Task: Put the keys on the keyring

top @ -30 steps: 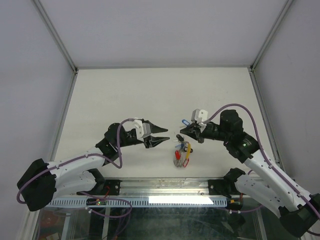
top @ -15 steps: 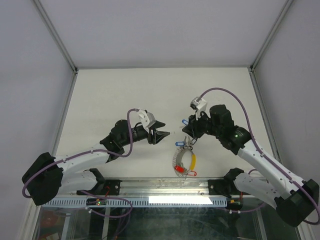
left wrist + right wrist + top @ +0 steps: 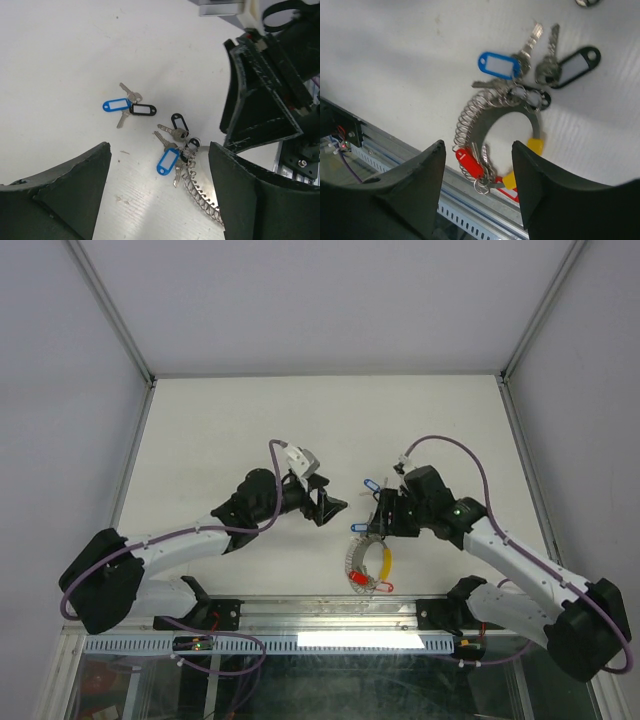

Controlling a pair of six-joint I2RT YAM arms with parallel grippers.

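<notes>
the right arm has swung down and in since a second ago, and its tool (image 3: 379, 512) no longer carries anything: the jaws stand apart, low over the far end of the keyring (image 3: 463, 127). that hoop was bunched up under the tool and now lies flat near the front edge, its yellow section on the right. the left arm has reached toward centre; the left tool (image 3: 330, 508) is spread open and empty too. red-tagged keys (image 3: 468, 162) hang on the near arc. a blue-tagged key (image 3: 498, 65) touches the far end; whether it is threaded i cannot tell. a blue and black pair (image 3: 129, 107) lies loose beyond, probably next. pale grey walls (image 3: 300, 300) box in a white, matt tabletop (image 3: 250, 420).
</notes>
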